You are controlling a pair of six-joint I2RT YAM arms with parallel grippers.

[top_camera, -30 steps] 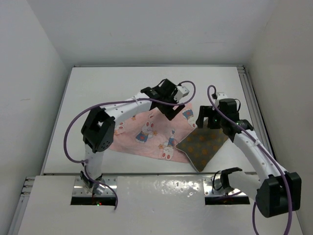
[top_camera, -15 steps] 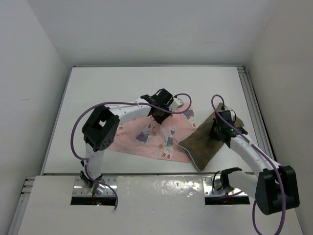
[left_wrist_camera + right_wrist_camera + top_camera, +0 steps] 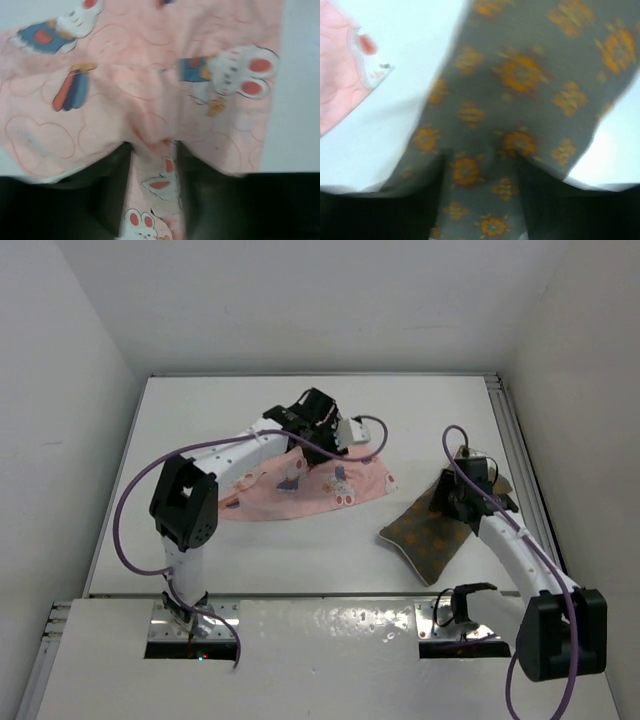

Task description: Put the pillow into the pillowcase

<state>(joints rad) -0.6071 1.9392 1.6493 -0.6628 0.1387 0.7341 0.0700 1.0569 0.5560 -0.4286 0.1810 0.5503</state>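
Task barely begun: pillow [image 3: 432,532] on the right of the surface [image 3: 300,545], far end lifted, wholly outside and apart from the pillowcase [image 3: 310,485] spread left-centre; left jaws part open and opening at a fold of pillowcase, right jaws about half open and opening at the pillow; opening and insertion remain.

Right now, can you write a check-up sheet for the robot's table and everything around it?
Surface: white table, showing between the two fabrics.
Job's things: pillowcase lies bunched left of centre; pillow lies apart to its right, not inside it.
Clutter: nothing seen.
Claws: left claw part open and opening at the pillowcase; right claw about half open and opening at the pillow.
Cables: purple cables loop along both arms.
Surroundings: plain white walls on three sides.
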